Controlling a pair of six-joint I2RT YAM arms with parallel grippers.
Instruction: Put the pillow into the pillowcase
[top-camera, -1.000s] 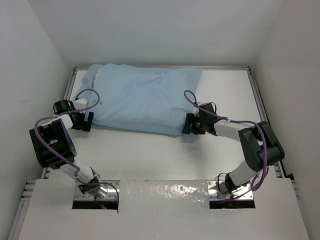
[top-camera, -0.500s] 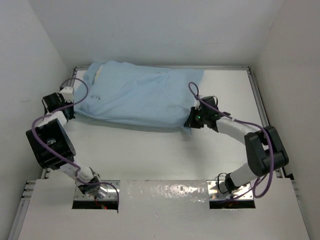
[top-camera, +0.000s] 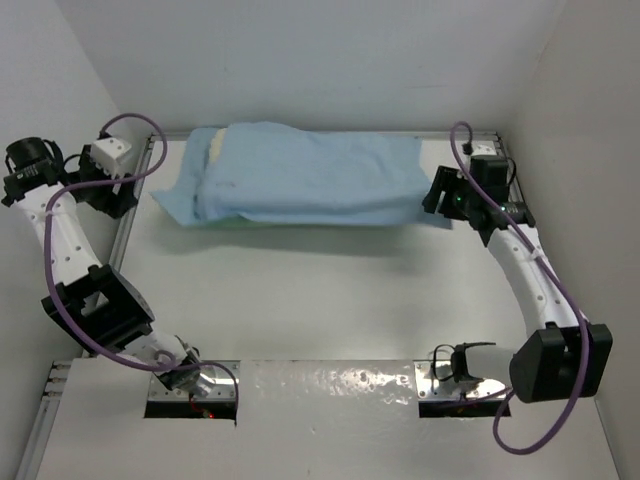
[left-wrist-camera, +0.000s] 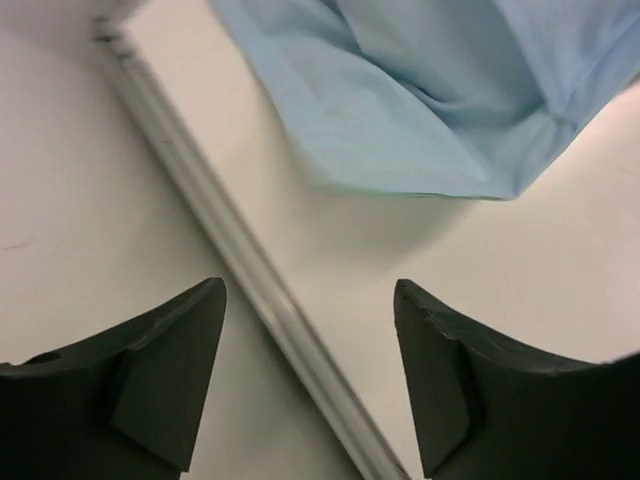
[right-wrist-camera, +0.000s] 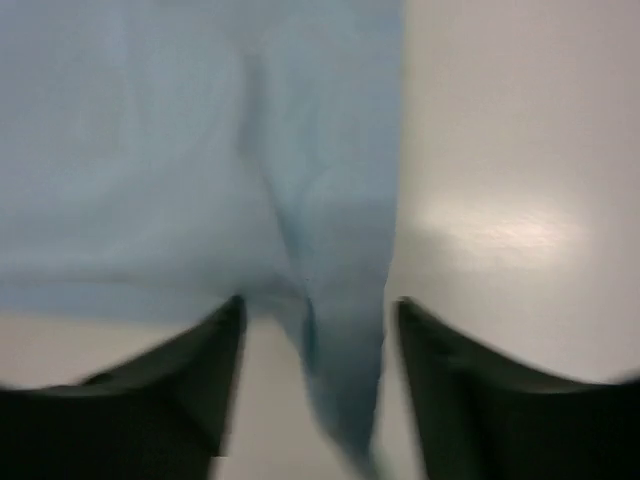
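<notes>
I see my left hand (left-wrist-camera: 308, 300) open and empty above the worktop (top-camera: 320, 290) edge, my right hand (right-wrist-camera: 320, 312) open with a pillowcase (top-camera: 310, 180) fold between its jaws.

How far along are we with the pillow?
Mostly done: the pillow sits inside the pillowcase, only a cream corner showing at its left end. Nothing in hand: the left fingers stand open clear of the cloth, the right fingers open around a loose fold. Left, probably: tuck that corner in.
</notes>
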